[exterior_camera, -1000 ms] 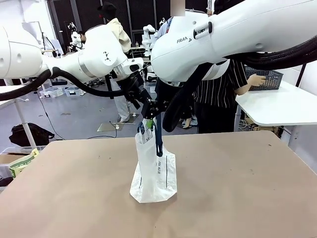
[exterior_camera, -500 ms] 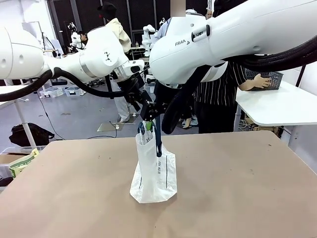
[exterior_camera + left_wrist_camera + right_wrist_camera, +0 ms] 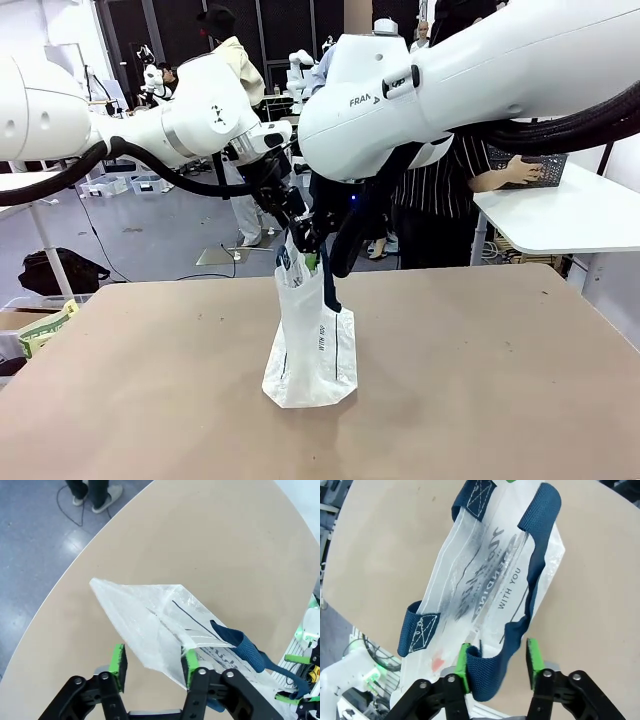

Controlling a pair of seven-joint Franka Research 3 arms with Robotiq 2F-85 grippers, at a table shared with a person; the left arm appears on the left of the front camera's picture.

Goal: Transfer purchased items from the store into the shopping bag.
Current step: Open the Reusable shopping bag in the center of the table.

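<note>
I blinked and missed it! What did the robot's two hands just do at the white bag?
Both hands edged lower onto the top of the translucent white plastic bag with navy strap handles. The right hand now has a strap between its green pads, not yet pinched; the left hand has the bag's edge between its own. The bag still stands on the brown table.

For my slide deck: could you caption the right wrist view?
Right pincer straddling a navy handle of the translucent shopping bag on the tan table, jaws not yet clamped.
</note>
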